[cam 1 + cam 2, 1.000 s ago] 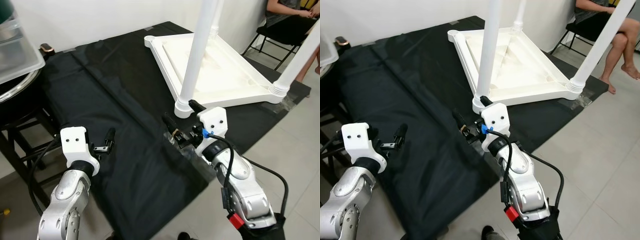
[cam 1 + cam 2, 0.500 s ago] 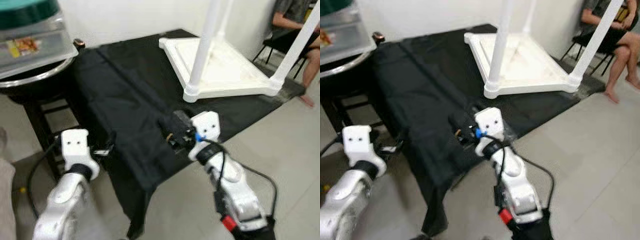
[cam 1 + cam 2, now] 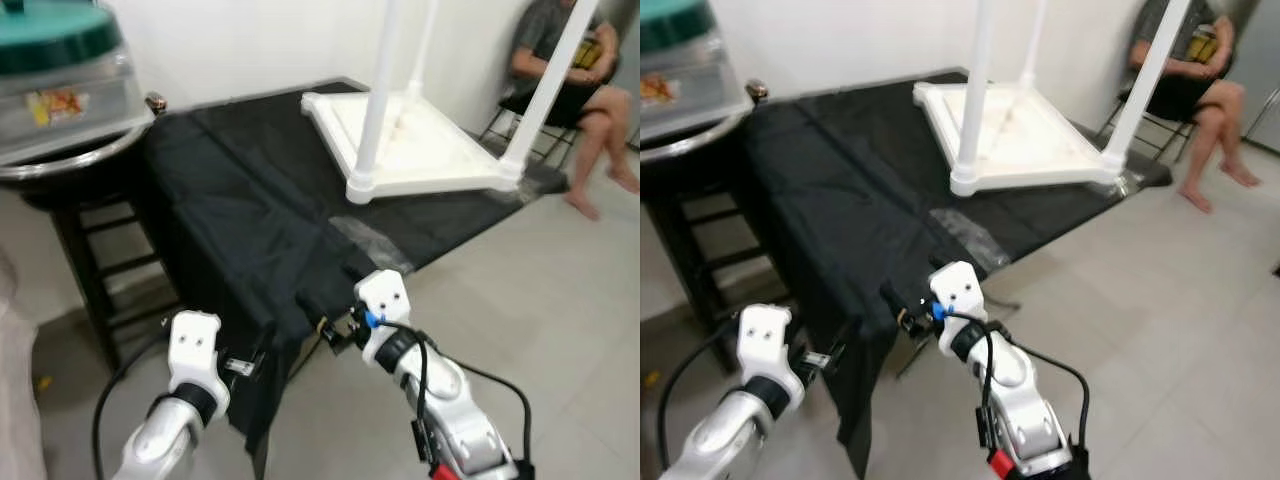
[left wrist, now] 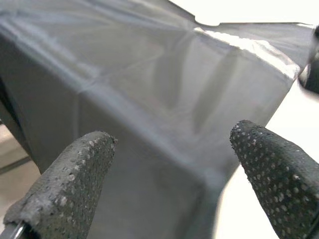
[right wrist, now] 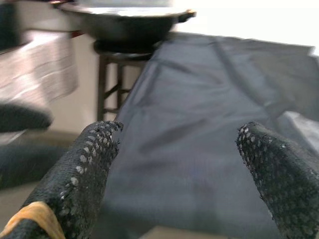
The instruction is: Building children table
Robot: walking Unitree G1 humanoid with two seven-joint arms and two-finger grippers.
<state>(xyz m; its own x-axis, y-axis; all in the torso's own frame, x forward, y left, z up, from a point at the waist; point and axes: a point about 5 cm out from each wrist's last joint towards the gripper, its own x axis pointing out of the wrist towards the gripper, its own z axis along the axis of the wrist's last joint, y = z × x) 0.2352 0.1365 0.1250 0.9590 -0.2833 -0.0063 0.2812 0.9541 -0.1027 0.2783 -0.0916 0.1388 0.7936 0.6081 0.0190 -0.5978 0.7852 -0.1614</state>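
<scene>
A white children's table (image 3: 430, 150) lies upside down on the far part of a black-draped surface (image 3: 240, 200). White legs stand up from it, one at the near corner (image 3: 372, 90) and one at the right corner (image 3: 545, 85). My left gripper (image 3: 258, 363) hangs low by the draped cloth's near edge, open and holding nothing. Its fingers (image 4: 65, 184) frame only black cloth. My right gripper (image 3: 335, 335) sits at the cloth's near corner, open and holding nothing, with its fingertips (image 5: 279, 179) wide apart. Both grippers are well short of the white table.
A dark stool (image 3: 100, 260) at the left carries a metal basin and a clear container with a teal lid (image 3: 55, 60). A person (image 3: 575, 70) sits on a chair at the back right. Pale tiled floor (image 3: 560, 300) lies to the right.
The whole view has pulled back from the draped surface, so the camera moved. Both grippers now sit at the cloth's near edge, lower and farther from the white table. Both stay open.
</scene>
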